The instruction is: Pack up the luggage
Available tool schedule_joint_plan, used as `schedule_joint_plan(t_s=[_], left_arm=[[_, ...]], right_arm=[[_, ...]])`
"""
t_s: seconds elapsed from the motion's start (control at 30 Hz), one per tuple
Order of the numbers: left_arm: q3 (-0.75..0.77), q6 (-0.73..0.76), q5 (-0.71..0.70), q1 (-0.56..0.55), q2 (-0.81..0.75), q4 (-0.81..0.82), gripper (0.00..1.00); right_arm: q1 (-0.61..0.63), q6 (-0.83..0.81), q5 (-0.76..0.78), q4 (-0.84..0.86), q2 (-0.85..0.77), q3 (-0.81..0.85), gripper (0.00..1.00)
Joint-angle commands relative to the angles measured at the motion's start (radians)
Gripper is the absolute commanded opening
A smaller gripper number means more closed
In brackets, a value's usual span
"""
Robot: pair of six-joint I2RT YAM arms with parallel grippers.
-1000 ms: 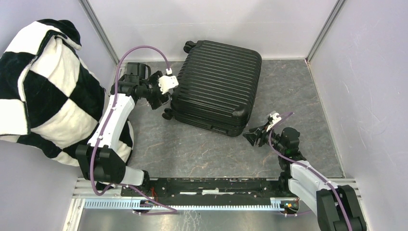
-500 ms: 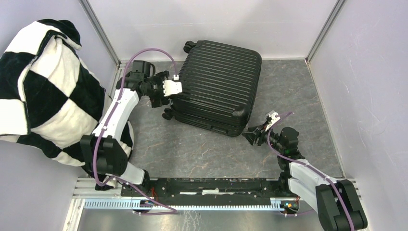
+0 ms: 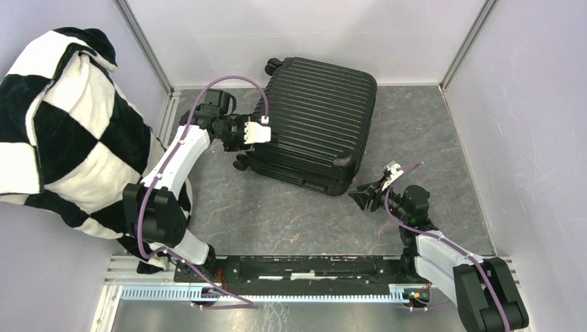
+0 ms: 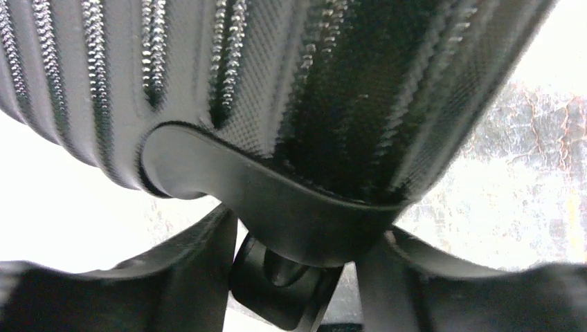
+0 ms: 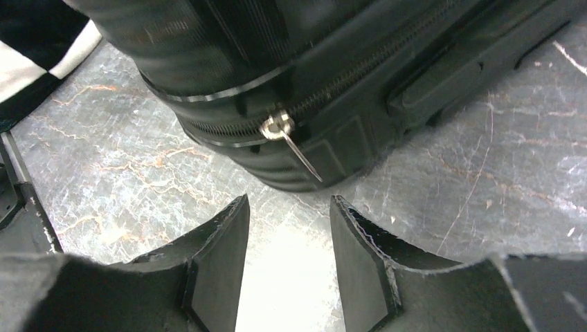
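The luggage (image 3: 315, 124), a black ribbed hard-shell suitcase, lies closed on the grey floor at the back centre. My left gripper (image 3: 255, 142) is at its near-left corner. In the left wrist view the ribbed shell (image 4: 277, 90) fills the top, and the left gripper (image 4: 304, 228) has its fingers pressed on both sides of the corner mount above a caster wheel (image 4: 284, 287). My right gripper (image 3: 356, 196) stands open just off the luggage's near-right corner. In the right wrist view the right gripper (image 5: 289, 207) holds nothing, and the silver zipper pull (image 5: 280, 126) hangs just beyond its tips.
A black-and-white checkered blanket (image 3: 62, 124) is heaped at the left wall, with a corner of the blanket (image 5: 34, 41) showing in the right wrist view. Pale walls enclose the floor (image 3: 291, 214) on three sides. Another caster wheel (image 3: 272, 67) sticks out at the luggage's far-left corner.
My left gripper has moved right onto the luggage's near-left corner and narrowed onto the wheel mount. The right gripper has hardly moved. The luggage has not shifted.
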Motion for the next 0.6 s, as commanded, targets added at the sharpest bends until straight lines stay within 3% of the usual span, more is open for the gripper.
schedule_joint_plan(t_s=[0.0, 0.1, 0.57], left_arm=[[0.027, -0.031, 0.003, -0.008, -0.035, 0.144, 0.52], [0.037, -0.061, 0.01, -0.008, -0.055, 0.152, 0.35], [0.053, -0.149, 0.023, -0.008, -0.093, 0.155, 0.31]], right_arm=[[0.003, 0.004, 0.03, 0.055, 0.004, -0.032, 0.53], [0.002, -0.007, 0.056, 0.049, 0.015, -0.018, 0.52], [0.003, -0.048, 0.125, 0.102, 0.124, 0.107, 0.52]])
